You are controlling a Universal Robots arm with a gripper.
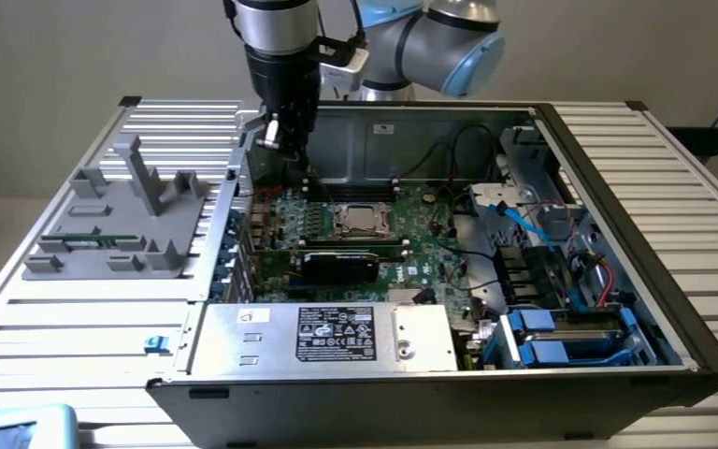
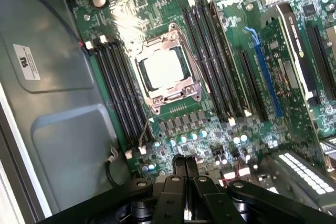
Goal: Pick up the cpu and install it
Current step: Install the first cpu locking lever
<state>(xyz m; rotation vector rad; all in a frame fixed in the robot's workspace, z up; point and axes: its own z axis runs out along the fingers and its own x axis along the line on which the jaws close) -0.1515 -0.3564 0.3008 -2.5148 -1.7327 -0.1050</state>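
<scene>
Noted gripper (image 2: pixel 185 161) hovering empty, 2 fingers pressed together, with cpu (image 2: pixel 164 69) flat in socket (image 2: pixel 176 96) below and ahead of fingertips, apart, turned at an angle to the gripper.

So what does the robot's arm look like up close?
The arm is made of fat, round, silver-grey tubes, with light blue caps on its joints. A thin black cable runs beside it. Near the end the arm turns black. The gripper is black too, built from flat bars joined with round pins.
</scene>
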